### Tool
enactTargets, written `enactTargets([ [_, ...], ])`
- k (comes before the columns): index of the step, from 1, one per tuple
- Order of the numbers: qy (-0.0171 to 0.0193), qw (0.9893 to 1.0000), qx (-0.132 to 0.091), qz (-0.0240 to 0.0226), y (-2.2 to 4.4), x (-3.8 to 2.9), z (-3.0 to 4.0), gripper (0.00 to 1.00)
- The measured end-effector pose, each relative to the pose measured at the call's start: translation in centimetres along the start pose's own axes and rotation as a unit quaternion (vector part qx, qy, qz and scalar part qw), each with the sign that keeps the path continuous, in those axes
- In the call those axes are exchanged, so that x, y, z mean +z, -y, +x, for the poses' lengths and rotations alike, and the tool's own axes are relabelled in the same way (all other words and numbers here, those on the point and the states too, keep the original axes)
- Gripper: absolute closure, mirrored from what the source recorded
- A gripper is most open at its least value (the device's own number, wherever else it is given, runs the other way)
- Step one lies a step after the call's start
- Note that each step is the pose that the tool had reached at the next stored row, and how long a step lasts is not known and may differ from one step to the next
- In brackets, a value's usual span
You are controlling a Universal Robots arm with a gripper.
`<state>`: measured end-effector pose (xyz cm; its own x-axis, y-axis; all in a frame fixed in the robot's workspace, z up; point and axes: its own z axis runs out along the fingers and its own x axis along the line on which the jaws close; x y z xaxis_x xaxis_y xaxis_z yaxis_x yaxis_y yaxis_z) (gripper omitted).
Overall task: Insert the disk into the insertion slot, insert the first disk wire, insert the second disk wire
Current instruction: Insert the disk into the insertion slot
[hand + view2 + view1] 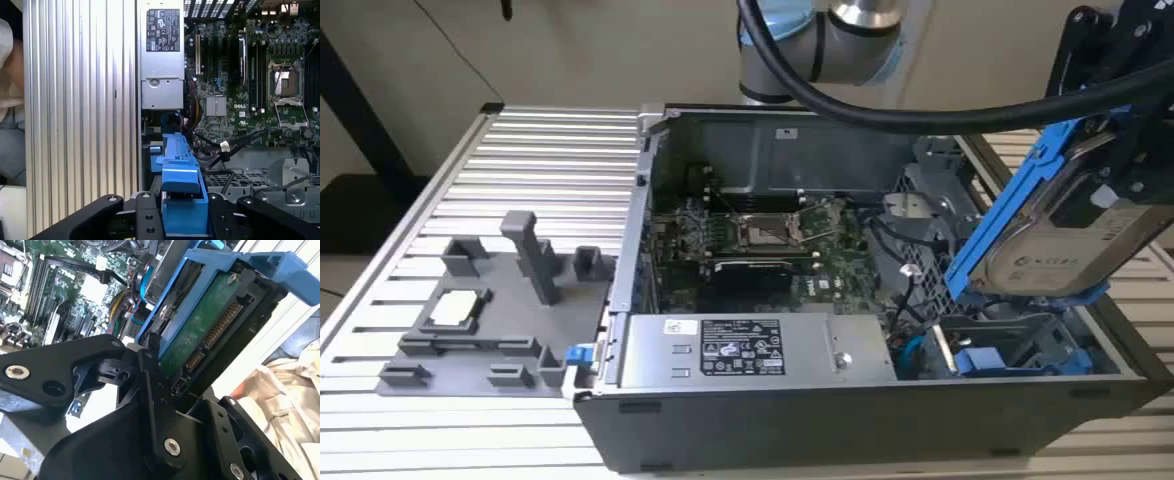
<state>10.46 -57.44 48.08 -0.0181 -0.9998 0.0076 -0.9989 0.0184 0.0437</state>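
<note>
The blue-framed silver-grey disk [1062,255] is being pinched, tilted, by the black gripper [184,207], the grey sheet-metal insertion slot [994,335] being partly hidden behind it.

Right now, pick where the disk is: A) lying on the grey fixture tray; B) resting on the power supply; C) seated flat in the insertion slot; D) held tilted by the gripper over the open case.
D: the gripper clamps the disk, tilted above the insertion slot, not seated.
</note>
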Motion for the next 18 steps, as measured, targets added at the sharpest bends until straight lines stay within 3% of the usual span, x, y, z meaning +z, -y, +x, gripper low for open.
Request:
enactTargets([
  [14,0.0000,1.0000,0.000,-0.0003,0.02,0.24,0.02,0.67],
  [18,0.0002,1.0000,0.000,0.0034,0.05,0.68,0.09,0.67],
])
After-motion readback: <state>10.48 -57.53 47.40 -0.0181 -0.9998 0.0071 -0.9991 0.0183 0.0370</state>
